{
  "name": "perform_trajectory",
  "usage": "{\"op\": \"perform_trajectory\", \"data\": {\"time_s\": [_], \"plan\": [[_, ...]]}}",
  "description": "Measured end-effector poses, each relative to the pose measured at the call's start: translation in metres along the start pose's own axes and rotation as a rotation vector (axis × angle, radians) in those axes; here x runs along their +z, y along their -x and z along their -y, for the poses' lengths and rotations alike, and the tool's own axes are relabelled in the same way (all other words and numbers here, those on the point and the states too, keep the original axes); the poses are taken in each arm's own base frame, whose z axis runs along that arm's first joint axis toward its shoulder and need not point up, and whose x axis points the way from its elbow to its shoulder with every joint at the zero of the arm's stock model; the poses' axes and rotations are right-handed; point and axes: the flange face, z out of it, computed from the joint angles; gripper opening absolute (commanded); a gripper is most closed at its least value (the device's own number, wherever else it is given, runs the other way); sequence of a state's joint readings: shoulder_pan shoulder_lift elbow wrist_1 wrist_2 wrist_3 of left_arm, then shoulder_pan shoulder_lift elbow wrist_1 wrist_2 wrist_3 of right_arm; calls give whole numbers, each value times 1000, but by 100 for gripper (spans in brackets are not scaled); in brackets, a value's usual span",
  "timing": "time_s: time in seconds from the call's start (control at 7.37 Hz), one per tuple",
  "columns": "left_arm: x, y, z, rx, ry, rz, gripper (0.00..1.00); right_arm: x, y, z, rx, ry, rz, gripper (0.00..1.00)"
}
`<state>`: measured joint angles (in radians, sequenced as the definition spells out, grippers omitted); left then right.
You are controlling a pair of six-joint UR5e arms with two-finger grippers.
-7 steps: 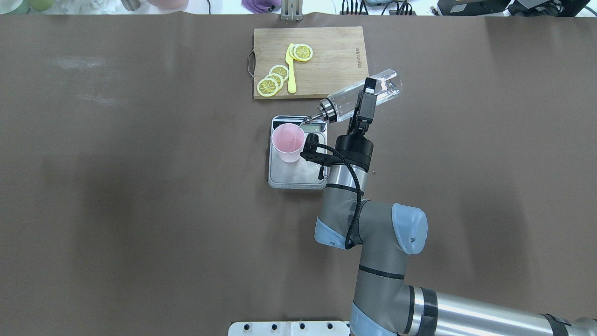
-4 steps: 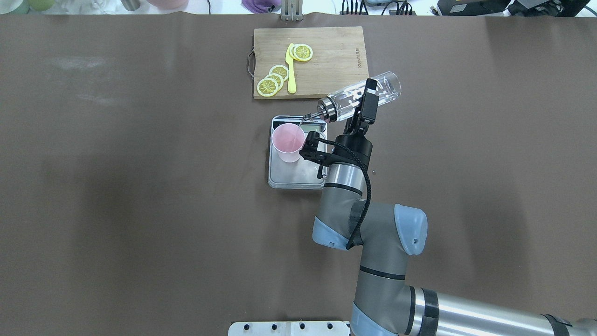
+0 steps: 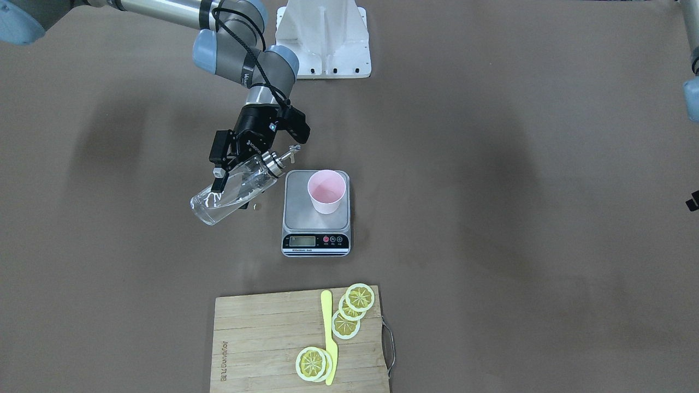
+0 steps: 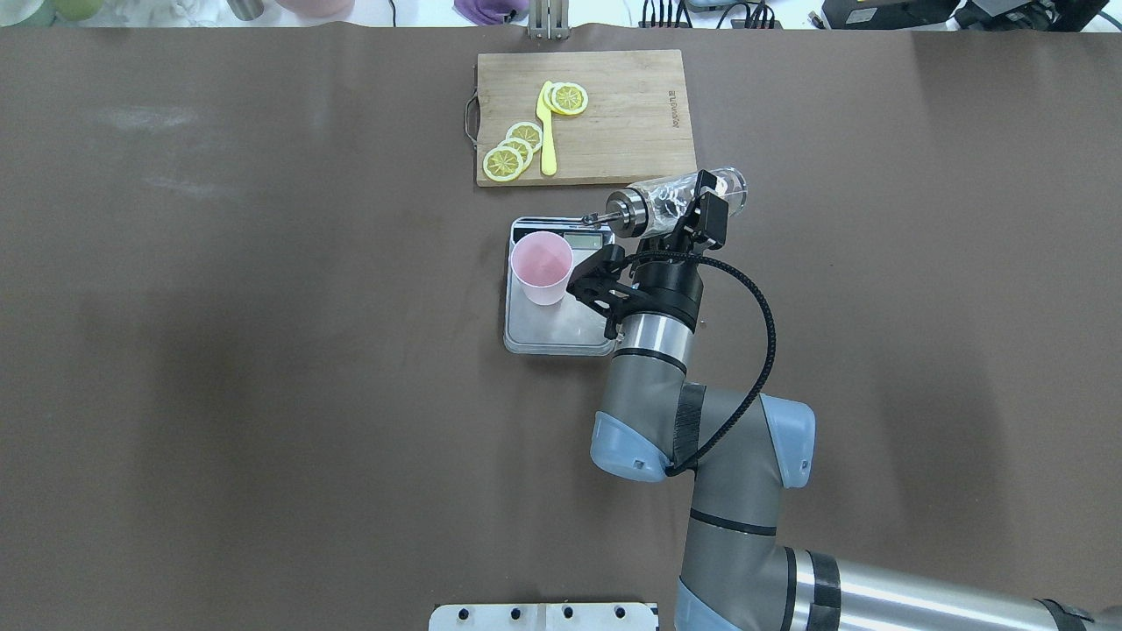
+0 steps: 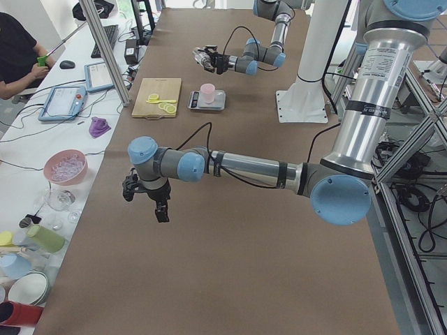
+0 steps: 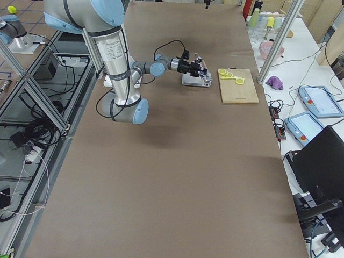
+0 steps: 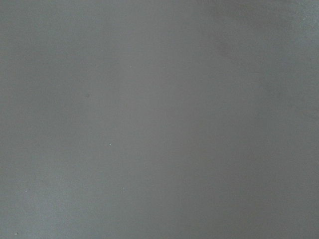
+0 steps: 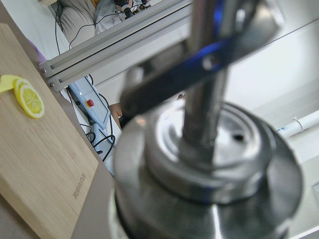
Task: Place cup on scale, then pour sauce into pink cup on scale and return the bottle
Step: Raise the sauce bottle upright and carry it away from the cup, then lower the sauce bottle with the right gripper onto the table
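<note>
1. Right gripper (image 4: pixel 697 209) is clamped across the bottle (image 4: pixel 659 200), holding it tipped well over in the air beside the scale (image 4: pixel 561 331).
2. Its silver spout (image 4: pixel 599 216) points toward the cup (image 4: pixel 543 267) but is clear of the rim.
3. The cup stands upright on the scale's platform.
4. Left gripper (image 5: pixel 148 199) hangs over bare table, well apart from the scale. Whether its fingers are parted or together can't be told.

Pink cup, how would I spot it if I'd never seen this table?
Look at the middle of the big brown table, next to the wooden cutting board, for the small silver kitchen scale. The small pale pink handleless cup stands upright on it, the only pink thing there.
</note>
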<state>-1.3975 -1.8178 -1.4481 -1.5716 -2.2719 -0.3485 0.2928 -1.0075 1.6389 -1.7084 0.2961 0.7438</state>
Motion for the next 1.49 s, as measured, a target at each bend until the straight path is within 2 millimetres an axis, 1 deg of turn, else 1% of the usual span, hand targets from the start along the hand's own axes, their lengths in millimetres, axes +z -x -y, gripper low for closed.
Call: {"op": "perform_trajectory", "data": {"time_s": [0.27, 0.41, 0.54, 0.68, 0.81, 0.95, 1.09, 1.22, 1.36, 1.49], "plan": [[-3, -3, 1, 10, -13, -5, 98, -15, -25, 18, 154, 59, 111, 0], [-8, -6, 2, 15, -23, -8, 98, -22, -42, 26, 222, 91, 171, 0], [-15, -9, 3, 20, -36, -12, 98, -27, -61, 33, 296, 127, 233, 0], [-22, -13, 2, 26, -50, -17, 98, -26, -85, 38, 369, 173, 295, 0], [-32, -14, 2, 29, -66, -21, 98, -17, -110, 35, 425, 224, 343, 0], [-43, -13, 2, 33, -85, -26, 98, -1, -137, 27, 467, 281, 383, 0], [-57, -13, 2, 36, -110, -31, 98, 16, -163, 21, 506, 339, 422, 0], [-76, -14, -1, 40, -138, -48, 98, 36, -186, 13, 547, 407, 469, 0], [-92, -17, -5, 45, -158, -72, 98, 57, -205, -2, 595, 465, 522, 0], [-102, -20, -9, 54, -172, -88, 98, 79, -218, -24, 643, 499, 562, 0]]}}
